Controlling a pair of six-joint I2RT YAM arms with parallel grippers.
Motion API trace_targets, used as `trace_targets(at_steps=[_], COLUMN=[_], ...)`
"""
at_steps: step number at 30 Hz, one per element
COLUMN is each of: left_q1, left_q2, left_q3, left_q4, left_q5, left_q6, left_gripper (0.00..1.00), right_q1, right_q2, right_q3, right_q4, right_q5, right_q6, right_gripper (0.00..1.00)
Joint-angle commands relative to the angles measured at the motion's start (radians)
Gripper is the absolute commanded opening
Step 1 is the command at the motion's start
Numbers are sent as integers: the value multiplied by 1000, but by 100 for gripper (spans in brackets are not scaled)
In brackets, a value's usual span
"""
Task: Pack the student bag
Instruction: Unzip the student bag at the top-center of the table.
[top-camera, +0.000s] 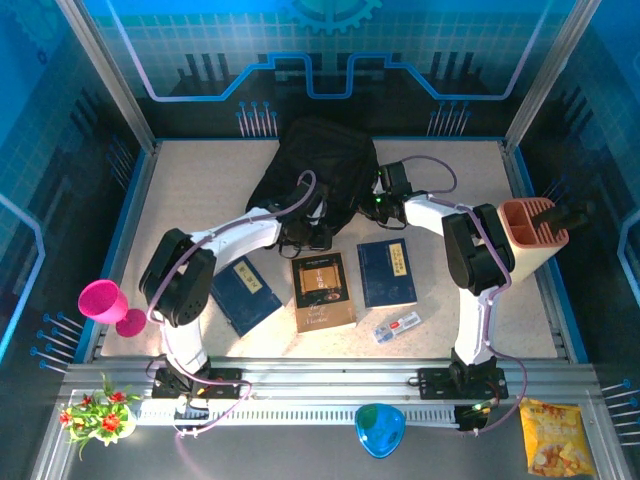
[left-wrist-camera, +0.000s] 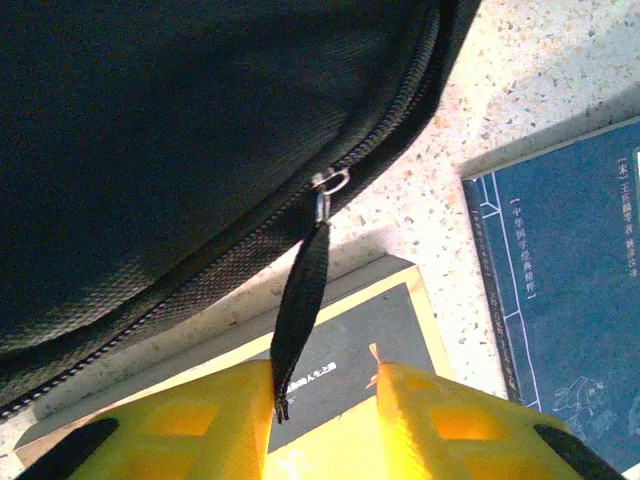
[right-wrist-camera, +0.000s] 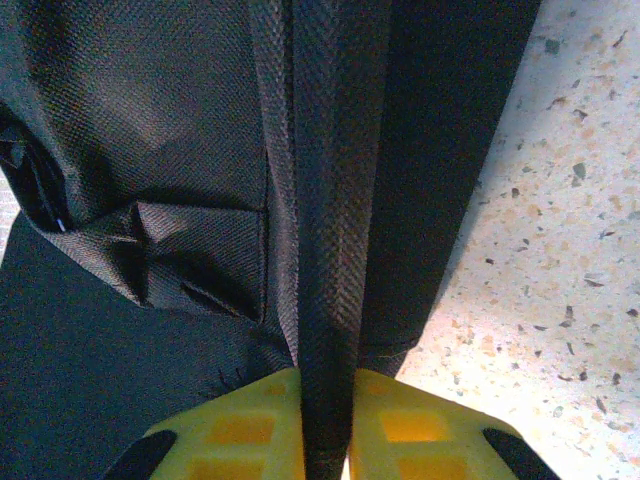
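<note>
The student bag (top-camera: 315, 165), a black fabric backpack, lies at the back middle of the table. My left gripper (left-wrist-camera: 325, 372) is at its near edge with its yellow fingers apart. The bag's black zipper pull strap (left-wrist-camera: 300, 300) hangs from the slider (left-wrist-camera: 328, 185) and rests against the inner face of the left finger, not pinched. My right gripper (right-wrist-camera: 327, 378) is shut on a black webbing strap (right-wrist-camera: 335, 200) at the bag's right side. In the top view the left gripper (top-camera: 303, 238) and right gripper (top-camera: 380, 192) flank the bag's front.
Three books lie in front of the bag: a dark blue one (top-camera: 245, 293), a brown-and-black one (top-camera: 322, 290) and a blue one (top-camera: 386, 272). A small white item (top-camera: 397, 326) lies nearer. An orange pen holder (top-camera: 533, 235) stands right, a pink cup (top-camera: 105, 303) left.
</note>
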Motion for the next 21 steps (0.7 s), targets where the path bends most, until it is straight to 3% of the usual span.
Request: trace_targets(at_steps=[1, 12, 18, 21], left_q1=[-5, -8, -26, -28], left_q2=[27, 112, 139, 149], left_q3=[46, 133, 153, 166], left_q4=[-49, -103, -132, -146], left_q5=[-58, -78, -129, -139], left_q6=[8, -103, -151, -160], left_gripper=[35, 39, 34, 25], right_q1=[4, 4, 4, 4], right_q2=[-2, -7, -1, 2], right_q3=[-14, -18, -22, -23], right_q4=[-6, -3, 8, 9], right_q5=[-11, -12, -15, -19], right_q6=[6, 7, 17, 18], right_gripper=[18, 18, 18, 18])
